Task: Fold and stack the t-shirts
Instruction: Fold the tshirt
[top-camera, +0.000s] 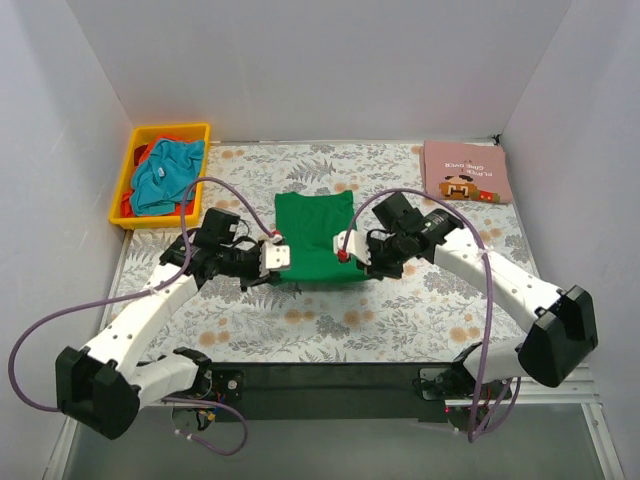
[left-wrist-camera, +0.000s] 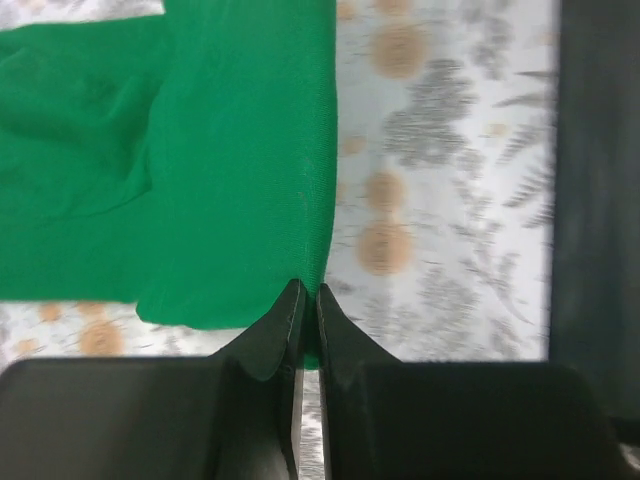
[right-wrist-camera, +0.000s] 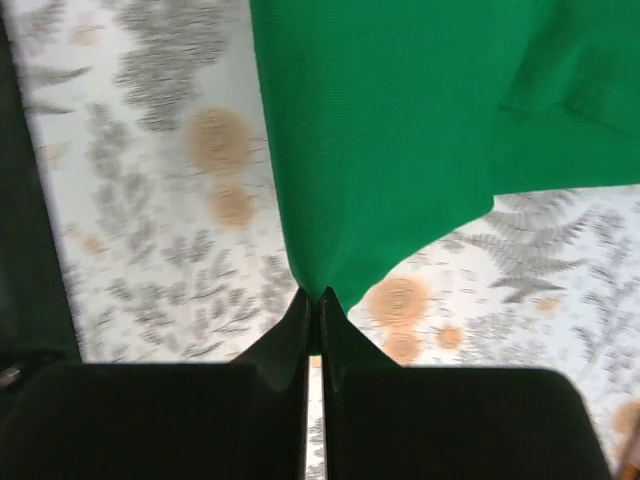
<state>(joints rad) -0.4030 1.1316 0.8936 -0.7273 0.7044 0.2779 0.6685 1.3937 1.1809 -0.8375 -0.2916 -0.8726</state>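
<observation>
The green shirt (top-camera: 315, 235) lies partly folded in the middle of the table (top-camera: 400, 310). The left gripper (left-wrist-camera: 305, 295) and right gripper (right-wrist-camera: 312, 298) each clench one of its near corners. A pink picture book sits at the far right. The teal shirt (top-camera: 165, 175) and red shirt (top-camera: 128, 205) lie crumpled in the yellow bin (top-camera: 170, 128), so most of the work seems left.

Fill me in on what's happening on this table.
Both arms are working on the green t-shirt, which lies partly folded in the middle of the floral table cover. The left gripper is shut on its left edge and the right gripper on its right edge. A pink picture book lies at the far right corner. The yellow bin at the far left holds a teal t-shirt and a red one, not yet folded.
</observation>
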